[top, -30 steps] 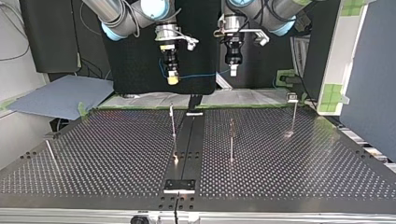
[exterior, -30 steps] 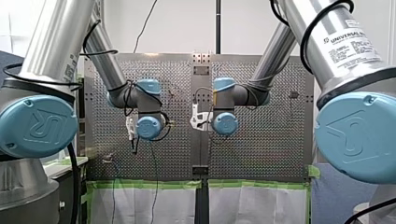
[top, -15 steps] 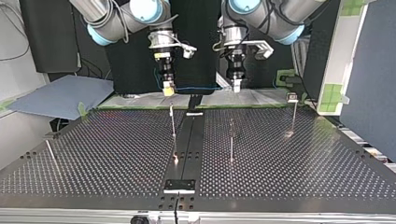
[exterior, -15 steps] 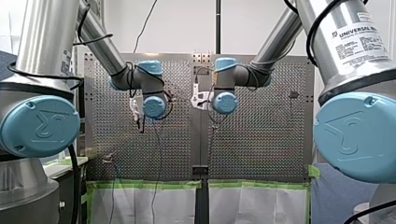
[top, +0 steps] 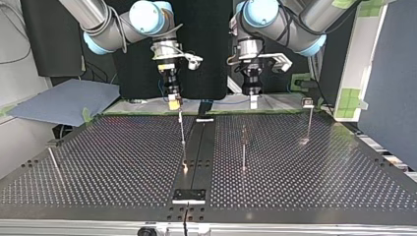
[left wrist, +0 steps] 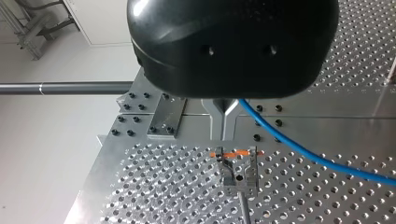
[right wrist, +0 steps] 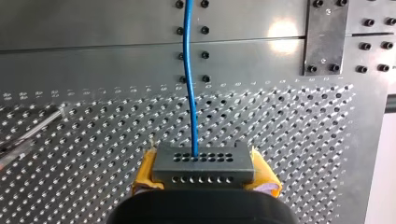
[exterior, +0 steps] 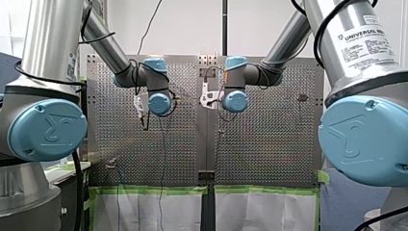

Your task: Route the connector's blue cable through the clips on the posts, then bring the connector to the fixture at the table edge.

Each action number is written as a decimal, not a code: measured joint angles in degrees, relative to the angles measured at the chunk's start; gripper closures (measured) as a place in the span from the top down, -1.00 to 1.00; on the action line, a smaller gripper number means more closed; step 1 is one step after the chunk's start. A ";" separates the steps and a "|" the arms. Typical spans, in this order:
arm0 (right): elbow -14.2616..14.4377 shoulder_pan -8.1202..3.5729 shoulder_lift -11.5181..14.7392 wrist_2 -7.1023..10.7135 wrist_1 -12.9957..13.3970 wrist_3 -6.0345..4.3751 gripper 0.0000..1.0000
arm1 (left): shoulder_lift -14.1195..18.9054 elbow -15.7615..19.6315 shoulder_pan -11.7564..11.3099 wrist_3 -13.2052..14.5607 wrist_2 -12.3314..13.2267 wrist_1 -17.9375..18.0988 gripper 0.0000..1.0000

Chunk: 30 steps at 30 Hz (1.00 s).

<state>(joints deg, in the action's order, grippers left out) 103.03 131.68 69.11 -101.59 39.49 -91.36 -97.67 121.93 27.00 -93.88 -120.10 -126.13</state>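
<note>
My right gripper [right wrist: 204, 173] is shut on the grey connector [right wrist: 204, 164], which sits between its yellow pads [right wrist: 144, 176]. The blue cable [right wrist: 189, 79] runs straight out of the connector, over the perforated table. In the left wrist view my left gripper [left wrist: 223, 122] has its metal fingers shut on the blue cable [left wrist: 303, 151]. A metal clip [left wrist: 239, 173] on a post lies just beyond them. In the top view my right gripper [top: 173, 102] hangs just above a thin post [top: 182, 129]. My left gripper [top: 253, 101] hangs at the same height to its right.
In the top view a second post [top: 244, 147] stands right of the centre rail. A third post [top: 310, 120] with a clip stands at the far right, and a leaning rod [top: 54, 160] at the left. A black fixture plate [top: 189, 195] sits at the near edge.
Both arms have moved up along the table, with the cable lifted between them. In the top view my right gripper has come closer to the thin post's tip.
</note>
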 joint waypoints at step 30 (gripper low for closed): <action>-8.71 -3.12 -3.49 7.20 -5.23 -1.66 -1.00 | -2.22 -4.00 -12.77 0.76 11.88 -3.76 -1.00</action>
<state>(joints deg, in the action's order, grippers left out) 94.33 128.56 65.63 -94.39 34.26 -93.01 -99.89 117.93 14.22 -93.12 -108.22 -129.89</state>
